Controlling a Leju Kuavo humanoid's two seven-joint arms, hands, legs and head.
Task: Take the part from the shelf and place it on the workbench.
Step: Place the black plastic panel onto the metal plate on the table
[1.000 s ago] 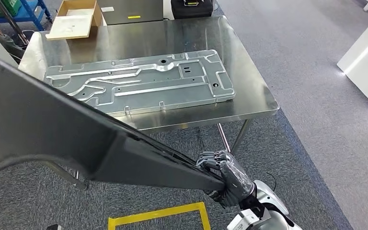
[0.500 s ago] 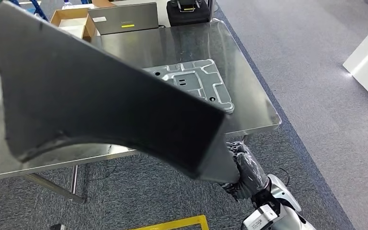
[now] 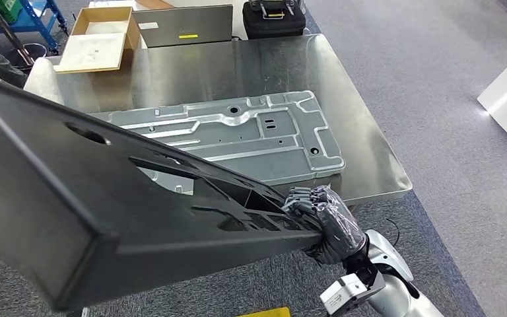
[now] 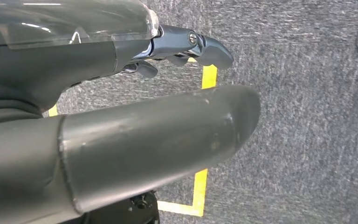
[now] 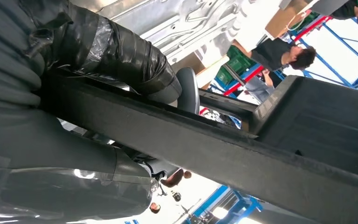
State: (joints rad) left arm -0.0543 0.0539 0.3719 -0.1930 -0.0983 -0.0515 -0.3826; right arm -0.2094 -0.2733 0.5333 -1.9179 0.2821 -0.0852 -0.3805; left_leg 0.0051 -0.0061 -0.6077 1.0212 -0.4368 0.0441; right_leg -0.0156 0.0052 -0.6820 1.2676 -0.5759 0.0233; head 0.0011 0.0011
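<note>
Black moulded part (image 3: 105,211), long and ribbed with an oval hole, held tilted in the air in front of the stainless-steel counter (image 3: 363,158), its far end clamped in the right hand (image 3: 323,221), fingers wrapped over one edge and thumb under. Left hand (image 4: 135,135) over grey carpet (image 4: 307,116) marked with yellow tape (image 4: 200,186); it grasps nothing. On the counter lie a stamped metal panel (image 3: 251,135) and, at the far corner, a cardboard box (image 3: 102,36)
</note>
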